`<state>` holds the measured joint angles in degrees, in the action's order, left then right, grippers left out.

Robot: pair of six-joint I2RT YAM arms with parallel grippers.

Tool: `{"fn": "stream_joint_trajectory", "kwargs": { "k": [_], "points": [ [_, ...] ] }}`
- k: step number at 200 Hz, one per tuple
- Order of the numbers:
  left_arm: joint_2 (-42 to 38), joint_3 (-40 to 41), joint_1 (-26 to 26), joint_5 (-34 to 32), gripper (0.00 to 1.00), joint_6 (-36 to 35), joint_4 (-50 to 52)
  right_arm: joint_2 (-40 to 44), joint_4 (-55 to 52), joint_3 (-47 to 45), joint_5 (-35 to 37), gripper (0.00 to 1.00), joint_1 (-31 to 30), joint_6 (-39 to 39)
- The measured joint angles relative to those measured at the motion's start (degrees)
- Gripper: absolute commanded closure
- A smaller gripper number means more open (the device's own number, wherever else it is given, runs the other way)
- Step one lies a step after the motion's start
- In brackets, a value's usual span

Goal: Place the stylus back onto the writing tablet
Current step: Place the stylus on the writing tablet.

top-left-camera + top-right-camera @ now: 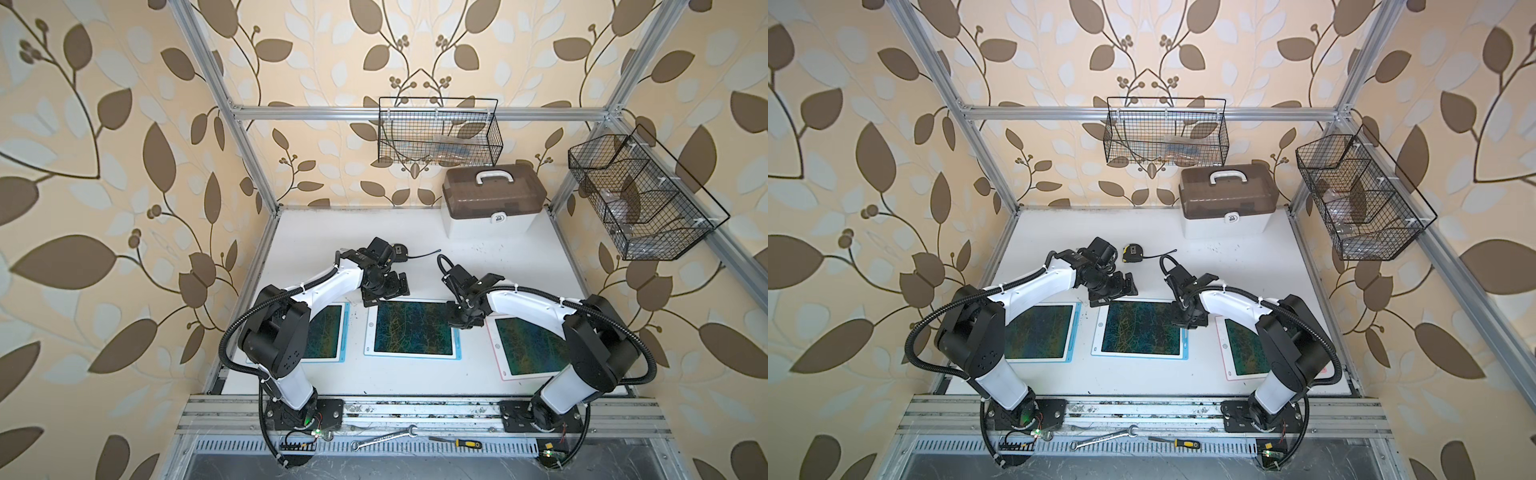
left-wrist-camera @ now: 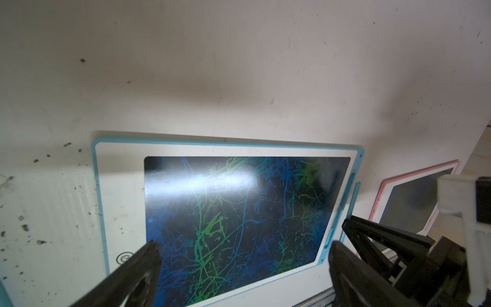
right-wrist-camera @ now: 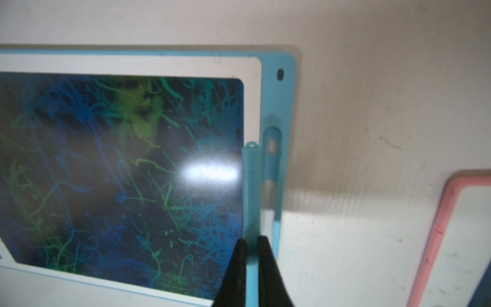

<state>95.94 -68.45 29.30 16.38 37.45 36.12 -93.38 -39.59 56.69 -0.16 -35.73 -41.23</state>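
The middle writing tablet [image 1: 371, 328] [image 1: 1100, 328] has a blue rim, a white bezel and a dark scribbled screen. In the right wrist view my right gripper [image 3: 252, 242] is shut on a light blue stylus [image 3: 251, 186]. The stylus lies along the tablet's [image 3: 132, 63] right side, just inside the empty stylus slot [image 3: 272, 159] and parallel to it. In both top views the right gripper [image 1: 459, 322] [image 1: 1187, 320] hovers over that edge and hides the stylus. My left gripper [image 1: 384, 291] [image 2: 245, 249] stands open at the tablet's [image 2: 119, 199] far edge, holding nothing.
A second blue-rimmed tablet [image 1: 328, 332] lies to the left under the left arm and a pink-rimmed one [image 1: 528, 349] to the right. A tape measure [image 1: 1133, 252] sits behind the grippers. A brown-lidded box [image 1: 492, 203] stands at the back right, under wire baskets [image 1: 440, 133].
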Motion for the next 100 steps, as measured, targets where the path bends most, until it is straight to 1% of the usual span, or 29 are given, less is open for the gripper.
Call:
{"fn": "stream_joint_trajectory", "kwargs": {
  "k": [100],
  "points": [
    [-0.8, 1.2, 0.0, 0.0, 0.01, 0.0, -0.4, 0.0, 1.4, -1.0, 2.1, 0.87, 0.0, -1.4]
  ]
}}
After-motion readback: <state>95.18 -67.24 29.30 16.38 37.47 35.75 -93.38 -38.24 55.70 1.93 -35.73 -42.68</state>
